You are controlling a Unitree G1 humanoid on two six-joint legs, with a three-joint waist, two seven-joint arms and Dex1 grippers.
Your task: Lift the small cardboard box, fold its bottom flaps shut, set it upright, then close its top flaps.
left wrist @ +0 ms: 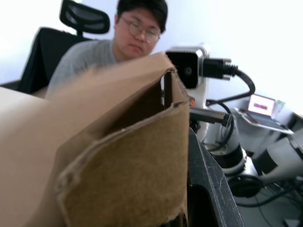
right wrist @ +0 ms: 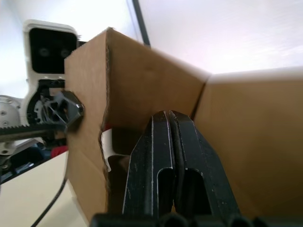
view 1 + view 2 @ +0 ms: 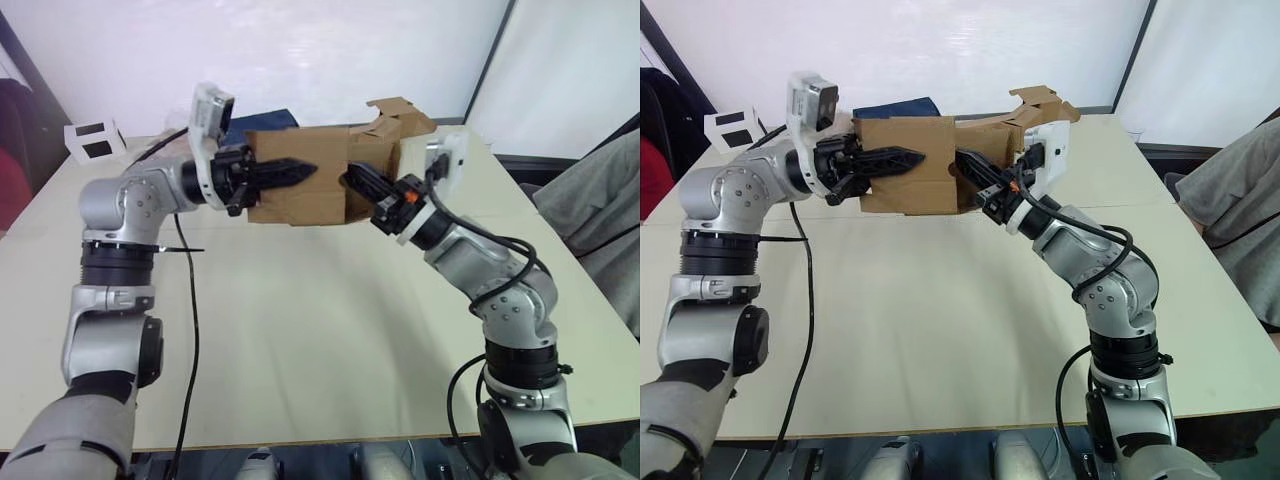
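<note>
The small cardboard box [image 3: 300,205] hangs in the air above the table, lying on its side between my two grippers. My left gripper [image 3: 300,170] holds the box's left end, one black finger stretched across the front face and the other hidden behind the wall. The cardboard wall [image 1: 128,156] lies against that finger [image 1: 208,179]. My right gripper [image 3: 355,178] reaches into the open right end, and its fingers [image 2: 171,142] are pressed together inside the box. The flaps of another box on the table stick out, open and bent, behind the upper right end.
The white cube with black squares [image 3: 92,138] sits at the table's far left corner. A dark blue object [image 3: 895,107] lies behind the box. A black cable [image 3: 190,330] runs down across the table [image 3: 300,330]. A person [image 3: 590,210] sits at the right edge.
</note>
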